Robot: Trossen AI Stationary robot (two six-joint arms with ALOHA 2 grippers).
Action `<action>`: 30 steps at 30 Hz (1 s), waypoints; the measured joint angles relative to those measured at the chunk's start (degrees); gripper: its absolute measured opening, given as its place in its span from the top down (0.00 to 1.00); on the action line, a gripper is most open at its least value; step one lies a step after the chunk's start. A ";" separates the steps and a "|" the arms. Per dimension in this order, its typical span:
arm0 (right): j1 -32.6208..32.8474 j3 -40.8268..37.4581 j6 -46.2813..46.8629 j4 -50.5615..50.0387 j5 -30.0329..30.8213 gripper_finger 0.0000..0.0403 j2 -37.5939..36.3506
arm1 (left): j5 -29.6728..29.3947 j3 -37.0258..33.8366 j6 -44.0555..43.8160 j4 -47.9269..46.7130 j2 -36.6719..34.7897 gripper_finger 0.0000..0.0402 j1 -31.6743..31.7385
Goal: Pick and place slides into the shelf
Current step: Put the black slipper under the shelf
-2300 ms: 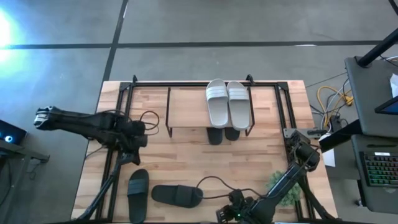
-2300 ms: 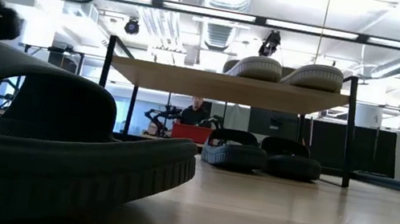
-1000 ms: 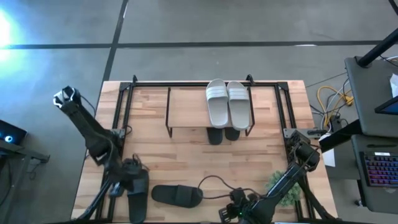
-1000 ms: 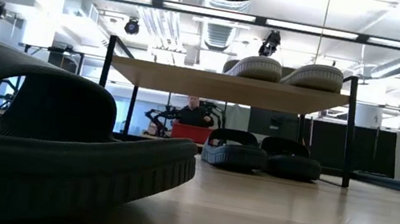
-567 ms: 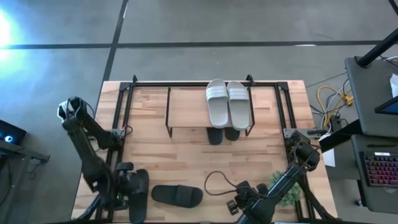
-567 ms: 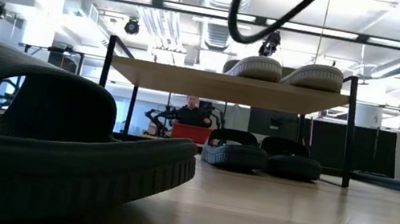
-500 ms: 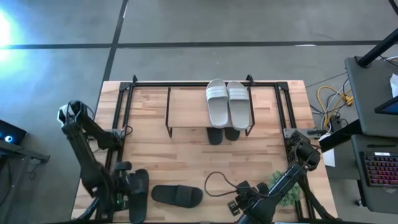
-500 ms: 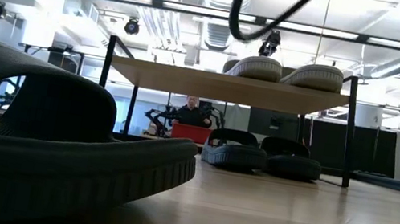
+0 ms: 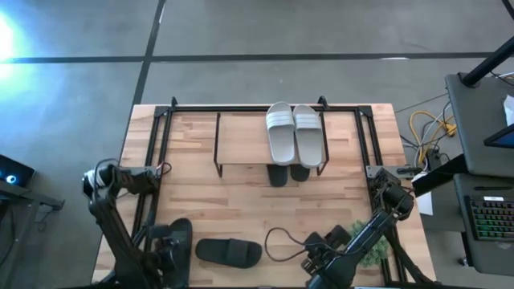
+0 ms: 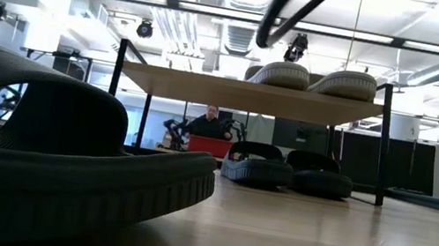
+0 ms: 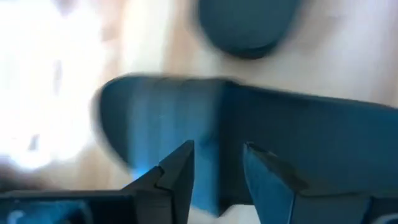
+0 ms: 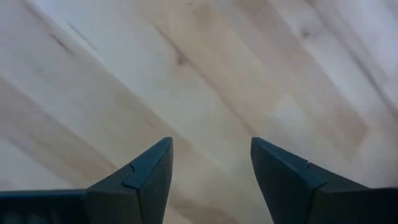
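The shelf (image 9: 241, 136) stands at the table's far middle. Two white slides (image 9: 294, 133) lie on its plank top, and two dark slides (image 9: 287, 173) sit on the table beneath it. Two more dark slides lie near the front left, one lengthwise (image 9: 178, 237) and one crosswise (image 9: 229, 252). My left gripper (image 11: 217, 163) points down over the lengthwise slide (image 11: 261, 143), open, with its fingertips above the strap's edge. My right gripper (image 12: 211, 158) hangs open over bare wood near the front edge (image 9: 315, 261).
Black tube rails (image 9: 157, 160) run along the table's left and right sides. A green plant (image 9: 365, 239) sits at the front right. A cable loop (image 9: 277, 241) lies beside my right arm. In the low view a person (image 10: 210, 126) sits far behind the shelf.
My left arm has swung from the table's left side toward the near edge. It has tipped until its gripper points down over the lengthwise dark slide. My right gripper has shifted a little toward the table's right and turned. No slide has moved.
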 joint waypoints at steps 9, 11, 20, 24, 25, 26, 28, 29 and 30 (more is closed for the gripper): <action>0.00 -0.07 -0.40 -1.58 -0.43 0.48 0.00 | -0.50 0.80 -9.78 -5.18 1.82 0.67 -0.11; 0.00 -0.07 -0.40 -1.60 -0.43 0.48 0.00 | -0.70 0.47 -9.76 -5.24 1.82 0.67 -0.11; 0.00 -0.59 -0.82 -1.83 -1.64 0.48 0.02 | -2.50 -1.20 -9.66 -3.22 3.03 0.67 -0.20; 0.00 -0.71 -0.82 -2.03 -3.98 0.48 0.04 | -2.78 -1.57 -7.72 -4.37 4.71 0.67 -0.21; 0.02 -0.72 -0.85 -2.16 -4.38 0.48 0.04 | -2.86 -1.66 -7.40 -5.24 5.20 0.67 -0.19; 0.02 -0.72 -1.02 -2.31 -4.75 0.48 0.04 | -3.00 -1.68 -7.17 -6.21 5.73 0.67 -0.15; 0.02 -0.74 -1.35 -2.60 -5.12 0.48 0.04 | -3.40 -1.70 -7.07 -8.00 6.39 0.68 -0.13; 0.02 -0.73 -1.50 -2.90 -5.13 0.48 0.04 | -3.44 -1.72 -7.05 -9.06 6.57 0.68 -0.08; 0.02 -0.74 -1.50 -3.11 -5.14 0.48 0.04 | -3.60 -1.75 -6.86 -9.86 6.78 0.70 -0.06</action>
